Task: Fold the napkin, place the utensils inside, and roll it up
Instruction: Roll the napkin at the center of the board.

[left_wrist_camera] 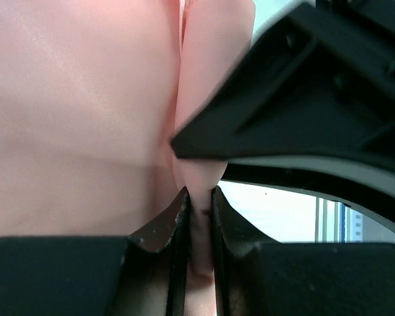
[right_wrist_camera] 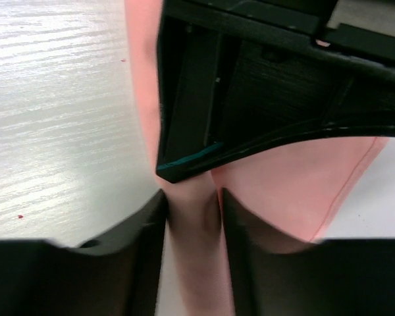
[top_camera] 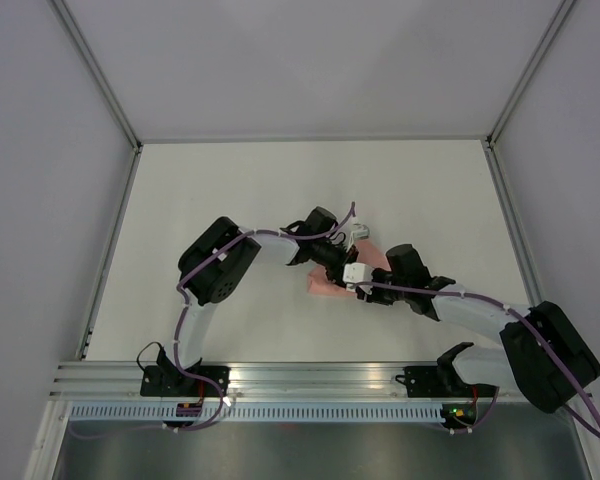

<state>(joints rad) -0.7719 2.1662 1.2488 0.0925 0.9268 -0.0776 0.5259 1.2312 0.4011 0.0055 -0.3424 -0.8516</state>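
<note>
The salmon-pink napkin (top_camera: 325, 284) lies bunched small at the table's middle, mostly hidden under both grippers. My left gripper (top_camera: 342, 256) is shut on a fold of the napkin (left_wrist_camera: 201, 217), with pink cloth (left_wrist_camera: 72, 112) filling the left wrist view. My right gripper (top_camera: 355, 280) is closing on another fold of the napkin (right_wrist_camera: 192, 217). Each wrist view shows the other gripper's black body close in front. The utensils are hidden.
The white table (top_camera: 230, 190) is walled by grey panels on three sides. A metal rail (top_camera: 310, 385) with the arm bases runs along the near edge.
</note>
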